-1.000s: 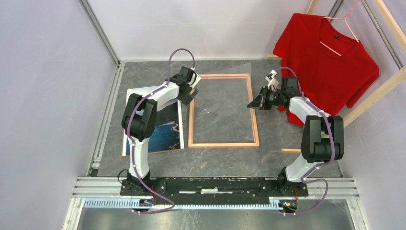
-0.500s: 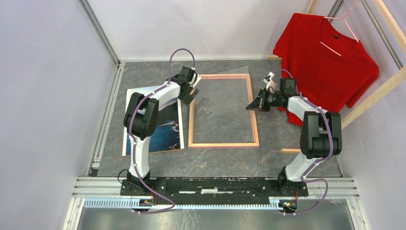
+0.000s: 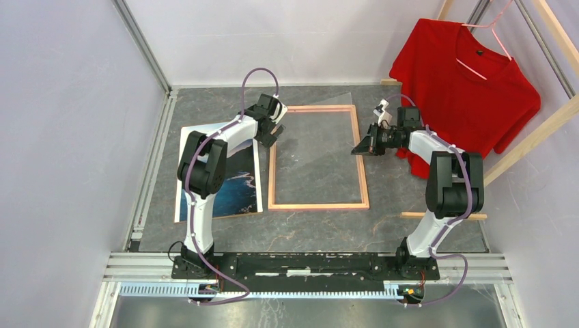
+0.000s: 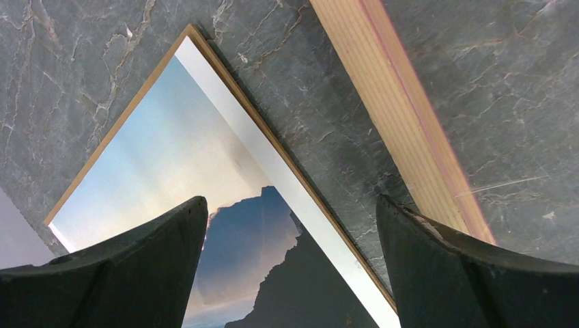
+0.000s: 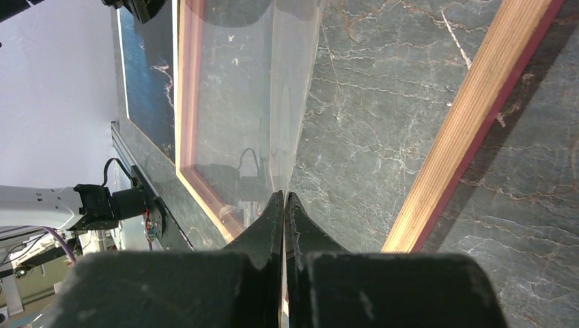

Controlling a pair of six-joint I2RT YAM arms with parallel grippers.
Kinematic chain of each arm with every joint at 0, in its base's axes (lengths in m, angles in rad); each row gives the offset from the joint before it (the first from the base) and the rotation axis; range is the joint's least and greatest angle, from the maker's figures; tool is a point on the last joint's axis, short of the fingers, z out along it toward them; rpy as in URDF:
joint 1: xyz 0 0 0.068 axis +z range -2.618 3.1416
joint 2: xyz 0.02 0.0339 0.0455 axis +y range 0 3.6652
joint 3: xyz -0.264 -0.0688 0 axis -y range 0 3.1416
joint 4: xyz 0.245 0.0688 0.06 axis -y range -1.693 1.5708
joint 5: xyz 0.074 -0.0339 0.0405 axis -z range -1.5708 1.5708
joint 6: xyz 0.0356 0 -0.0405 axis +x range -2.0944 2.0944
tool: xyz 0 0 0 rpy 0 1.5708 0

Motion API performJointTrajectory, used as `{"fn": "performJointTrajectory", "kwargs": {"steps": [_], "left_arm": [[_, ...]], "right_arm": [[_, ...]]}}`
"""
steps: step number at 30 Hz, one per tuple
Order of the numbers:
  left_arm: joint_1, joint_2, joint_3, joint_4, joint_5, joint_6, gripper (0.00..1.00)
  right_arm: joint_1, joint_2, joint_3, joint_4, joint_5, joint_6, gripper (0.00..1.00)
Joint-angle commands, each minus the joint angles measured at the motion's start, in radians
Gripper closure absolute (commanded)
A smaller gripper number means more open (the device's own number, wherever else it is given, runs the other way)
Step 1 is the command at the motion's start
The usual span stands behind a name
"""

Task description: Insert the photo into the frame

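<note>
My left gripper (image 3: 271,137) hangs wide open over the photo's far right corner. The photo (image 3: 235,188) lies left of the frame, long axis parallel, nearest this arm. My right gripper (image 3: 360,148) is pinched shut, seemingly on a clear pane (image 5: 239,102).

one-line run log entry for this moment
left gripper open over photo corner | right gripper shut on clear pane tilted over frame | photo left of frame, not yet in
</note>
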Motion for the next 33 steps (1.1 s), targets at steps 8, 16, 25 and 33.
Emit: {"fn": "performJointTrajectory", "kwargs": {"steps": [8, 16, 25, 33], "left_arm": [[0.000, 0.020, 0.025, 0.023, 0.011, -0.032, 0.01], [0.000, 0.018, 0.014, 0.023, 0.018, -0.026, 0.01], [-0.001, -0.025, -0.059, 0.036, 0.060, -0.028, 0.02], [0.000, -0.075, -0.150, 0.052, 0.162, -0.053, 0.01]], "right_arm": [[0.000, 0.028, 0.060, -0.022, 0.014, -0.043, 1.00], [0.000, 0.042, 0.061, -0.007, 0.014, -0.026, 1.00], [0.000, 0.020, -0.027, 0.109, -0.001, 0.080, 1.00], [0.010, 0.028, -0.085, 0.238, -0.018, 0.201, 1.00]]}}
